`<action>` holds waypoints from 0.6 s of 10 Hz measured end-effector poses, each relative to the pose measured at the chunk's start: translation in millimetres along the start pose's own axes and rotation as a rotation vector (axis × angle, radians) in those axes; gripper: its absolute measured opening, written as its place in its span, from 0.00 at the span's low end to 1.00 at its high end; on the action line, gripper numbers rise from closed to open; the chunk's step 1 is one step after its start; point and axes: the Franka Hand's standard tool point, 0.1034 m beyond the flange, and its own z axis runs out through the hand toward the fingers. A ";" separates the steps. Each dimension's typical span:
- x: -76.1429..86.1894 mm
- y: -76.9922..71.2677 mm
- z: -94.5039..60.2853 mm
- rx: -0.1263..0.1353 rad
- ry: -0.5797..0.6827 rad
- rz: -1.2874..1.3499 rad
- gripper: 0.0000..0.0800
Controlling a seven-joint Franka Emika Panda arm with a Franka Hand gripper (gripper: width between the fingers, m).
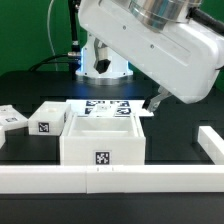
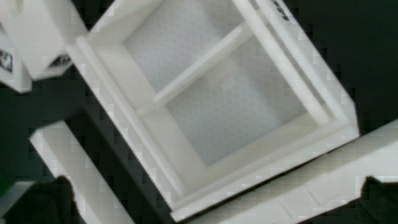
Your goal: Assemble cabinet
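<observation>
The cabinet [image 1: 100,141] is a large white open box with a square tag on its front wall, standing mid-table. From the wrist view I look down into the cabinet [image 2: 214,100] and see a thin divider crossing its inside. My gripper [image 1: 156,102] hangs above the cabinet's front edge, on the side near the exterior camera. In the wrist view the gripper [image 2: 217,208] is open, its dark fingertips [image 2: 68,206] far apart at the frame's corners with nothing between them.
Two small flat white tagged blocks [image 1: 46,118] [image 1: 10,118] lie on the exterior view's left. The marker board [image 1: 106,105] lies behind the cabinet. A long white rail [image 1: 110,179] runs along the front and up the right side [image 1: 211,145].
</observation>
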 end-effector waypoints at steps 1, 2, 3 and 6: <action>-1.4 -1.4 -0.6 0.002 -0.001 0.030 1.00; -1.4 -6.1 0.2 0.024 -0.001 0.147 1.00; 3.6 -15.0 5.4 0.078 0.026 0.315 1.00; 3.7 -39.9 16.7 0.199 0.044 0.554 1.00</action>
